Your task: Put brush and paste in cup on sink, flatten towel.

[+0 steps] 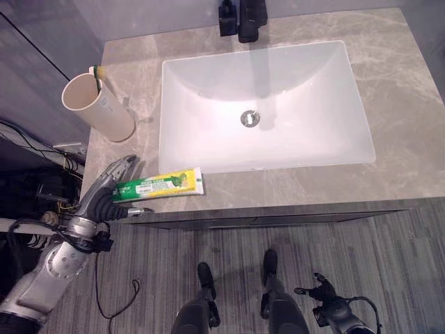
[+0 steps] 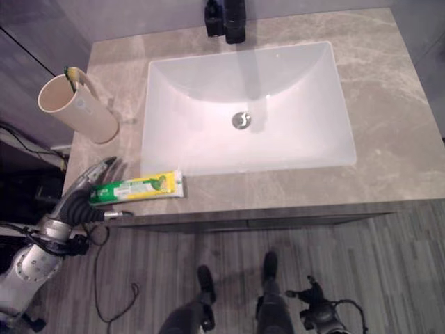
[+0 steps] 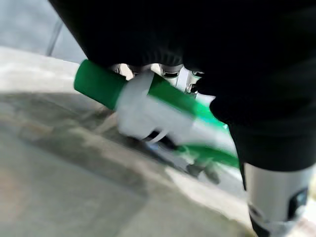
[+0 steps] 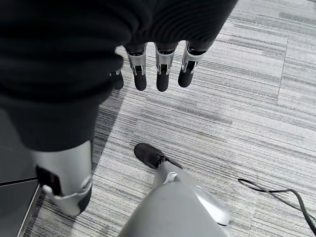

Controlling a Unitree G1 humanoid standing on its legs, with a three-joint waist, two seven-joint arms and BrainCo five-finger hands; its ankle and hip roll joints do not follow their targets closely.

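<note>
A green, yellow and white toothpaste tube lies flat on the counter's front edge, left of the sink. My left hand is at the tube's green cap end. Its fingers reach over the cap and the thumb sits below it near the counter edge, both fairly straight. A beige cup stands at the counter's far left, with the toothbrush's green and yellow tip showing at its rim. My right hand hangs low over the floor with relaxed fingers, holding nothing.
A black faucet stands behind the white basin. The grey marble counter stretches bare to the right of the sink. Below the counter front is striped grey flooring.
</note>
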